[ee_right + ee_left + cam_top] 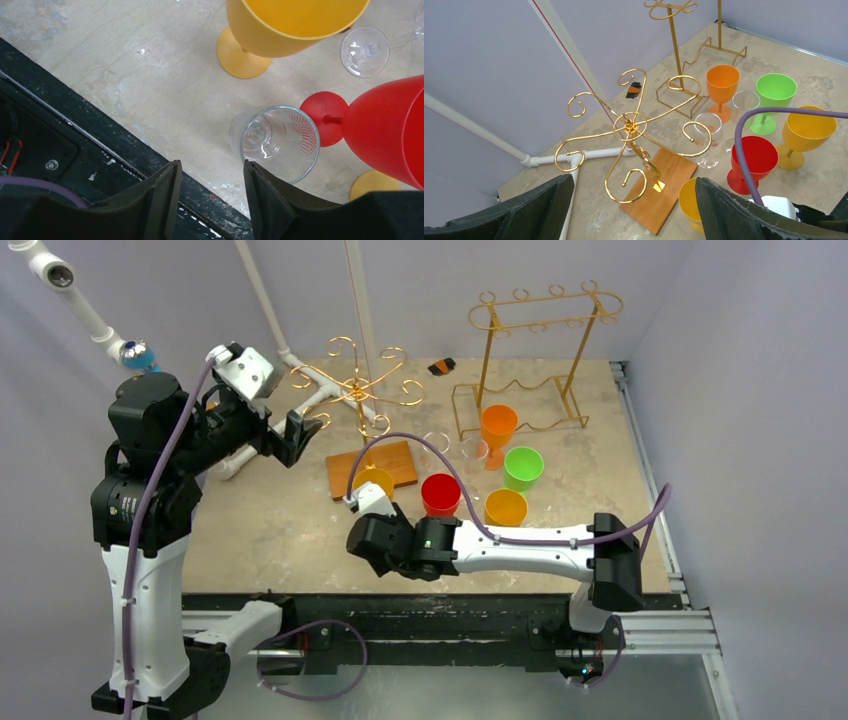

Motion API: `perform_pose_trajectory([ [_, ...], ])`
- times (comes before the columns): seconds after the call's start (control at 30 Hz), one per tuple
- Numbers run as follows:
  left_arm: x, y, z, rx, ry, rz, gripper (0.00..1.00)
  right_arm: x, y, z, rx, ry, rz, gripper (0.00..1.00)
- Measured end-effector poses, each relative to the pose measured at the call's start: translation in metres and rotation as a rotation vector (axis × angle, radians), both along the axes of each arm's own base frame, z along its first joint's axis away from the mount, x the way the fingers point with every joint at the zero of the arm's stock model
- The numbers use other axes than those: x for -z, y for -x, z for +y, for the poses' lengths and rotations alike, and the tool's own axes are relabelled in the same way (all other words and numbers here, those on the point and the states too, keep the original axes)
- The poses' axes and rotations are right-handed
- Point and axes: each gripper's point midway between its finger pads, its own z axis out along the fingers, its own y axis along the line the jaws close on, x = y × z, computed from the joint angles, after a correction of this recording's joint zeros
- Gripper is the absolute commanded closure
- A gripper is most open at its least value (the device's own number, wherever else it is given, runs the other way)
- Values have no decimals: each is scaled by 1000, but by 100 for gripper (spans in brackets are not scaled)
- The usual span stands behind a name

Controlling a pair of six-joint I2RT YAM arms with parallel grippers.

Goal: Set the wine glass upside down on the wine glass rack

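We see a clear wine glass [280,145] standing upright on the worktop [150,75], mouth up, just beside the foot of a red goblet [385,130]. The rack [630,125] is gold wire. Its curled arms spread from a central post that rises from a wooden board [669,185].

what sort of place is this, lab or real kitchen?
Most likely a lab test cell: plain walls box in a scuffed tabletop, the arms mount on a metal rail at its near edge, and coloured goblets and gold racks look like staged props.
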Motion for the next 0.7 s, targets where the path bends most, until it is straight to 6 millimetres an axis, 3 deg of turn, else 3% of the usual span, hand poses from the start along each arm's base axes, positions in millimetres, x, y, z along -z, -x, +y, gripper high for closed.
perform_pose_trajectory([
  [0.37,4,1,-2,14,-2,17,0,26,0,-7,12,34,1,54],
  [0.5,3,5,-4,30,2,15,0,47,1,-13,20,69,7,60],
  [0.7,3,11,-5,39,4,16,0,73,0,-20,32,138,10,58],
])
